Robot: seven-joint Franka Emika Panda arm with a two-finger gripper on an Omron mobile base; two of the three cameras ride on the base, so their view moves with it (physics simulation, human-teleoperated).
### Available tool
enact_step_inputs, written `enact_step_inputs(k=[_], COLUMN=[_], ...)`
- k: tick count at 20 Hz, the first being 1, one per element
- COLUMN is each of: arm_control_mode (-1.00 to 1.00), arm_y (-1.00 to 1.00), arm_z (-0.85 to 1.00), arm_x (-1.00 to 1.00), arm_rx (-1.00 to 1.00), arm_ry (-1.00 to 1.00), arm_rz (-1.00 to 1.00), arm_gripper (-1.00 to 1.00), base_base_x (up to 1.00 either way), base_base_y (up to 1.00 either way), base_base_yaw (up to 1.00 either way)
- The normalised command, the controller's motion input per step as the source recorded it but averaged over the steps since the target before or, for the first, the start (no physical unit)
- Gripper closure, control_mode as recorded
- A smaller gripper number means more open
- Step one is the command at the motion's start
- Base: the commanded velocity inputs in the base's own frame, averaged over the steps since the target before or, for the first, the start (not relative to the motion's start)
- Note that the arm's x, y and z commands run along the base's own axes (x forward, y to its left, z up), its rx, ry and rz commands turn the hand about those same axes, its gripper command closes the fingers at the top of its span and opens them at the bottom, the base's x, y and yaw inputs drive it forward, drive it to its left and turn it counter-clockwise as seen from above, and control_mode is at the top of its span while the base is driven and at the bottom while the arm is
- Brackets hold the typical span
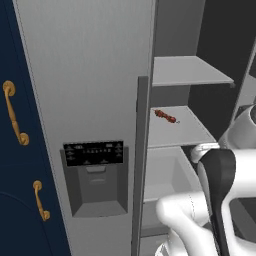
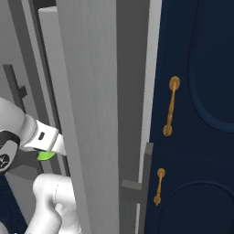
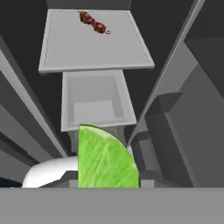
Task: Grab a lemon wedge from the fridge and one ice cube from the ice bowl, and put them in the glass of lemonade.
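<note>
Grey fridge (image 1: 90, 75) shelf (image 3: 94, 46) (reddish-brown item (image 3: 93, 22) atop), jaws gripping lemon wedge (image 3: 106, 159).

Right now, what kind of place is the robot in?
A simulated kitchen, most likely: an open steel fridge with a dispenser panel, navy cabinets with gold handles, and a lemon wedge at the gripper.

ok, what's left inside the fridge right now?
Inside the fridge, a thin reddish-brown item lies on the middle shelf; the upper shelf and drawer look bare. The lemon wedge sits in the gripper. The lower compartment is hidden by the arm.
</note>
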Motion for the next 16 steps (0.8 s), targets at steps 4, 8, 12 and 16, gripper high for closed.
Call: enact_step_inputs(k=[4, 8, 12, 16], arm_control_mode=[1.00, 1.00, 1.00, 1.00], arm_y=[0.00, 0.00, 0.00, 0.00], arm_z=[0.00, 0.00, 0.00, 0.00], arm_x=[0.00, 0.00, 0.00, 0.00], arm_rx=[0.00, 0.00, 0.00, 0.00], arm_ry=[0.00, 0.00, 0.00, 0.00], arm_rz=[0.00, 0.00, 0.00, 0.00], arm_gripper=[1.00, 1.00, 1.00, 1.00], base_base_x=[-0.99, -0.86, -0.18, 0.00], base_base_y=[0.57, 1.00, 0.99, 0.73], base_base_yaw=[0.21, 0.35, 0.65, 0.88])
